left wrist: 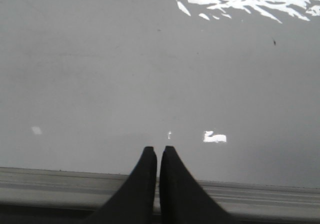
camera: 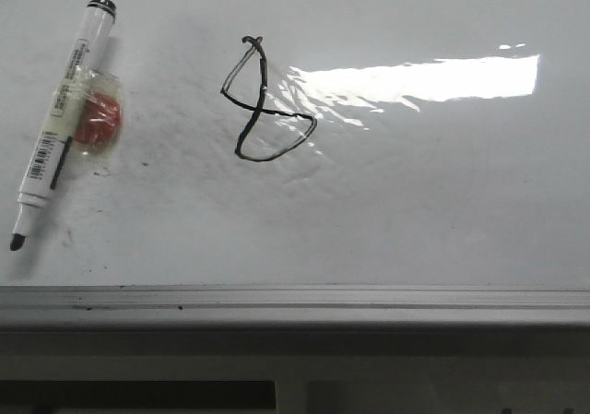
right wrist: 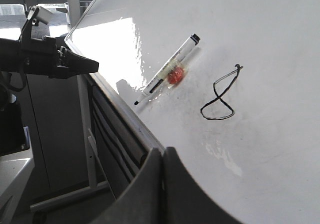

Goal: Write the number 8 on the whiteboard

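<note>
A thin black slanted number 8 point(camera: 263, 100) is drawn on the whiteboard point(camera: 415, 202), left of a glare patch. It also shows in the right wrist view point(right wrist: 221, 95). A white marker point(camera: 63, 119) with a black cap and bare tip lies on the board at the far left, over a red round piece point(camera: 97, 121); it also shows in the right wrist view point(right wrist: 167, 70). My left gripper point(left wrist: 158, 150) is shut and empty over the board's edge rail point(left wrist: 60, 181). My right gripper point(right wrist: 163, 151) is shut and empty at the board's edge. Neither gripper shows in the front view.
The grey metal edge rail point(camera: 295, 303) runs along the board's near side. The other arm point(right wrist: 50, 59) shows in the right wrist view, away from the board. A metal stand frame point(right wrist: 85, 134) is below the board edge.
</note>
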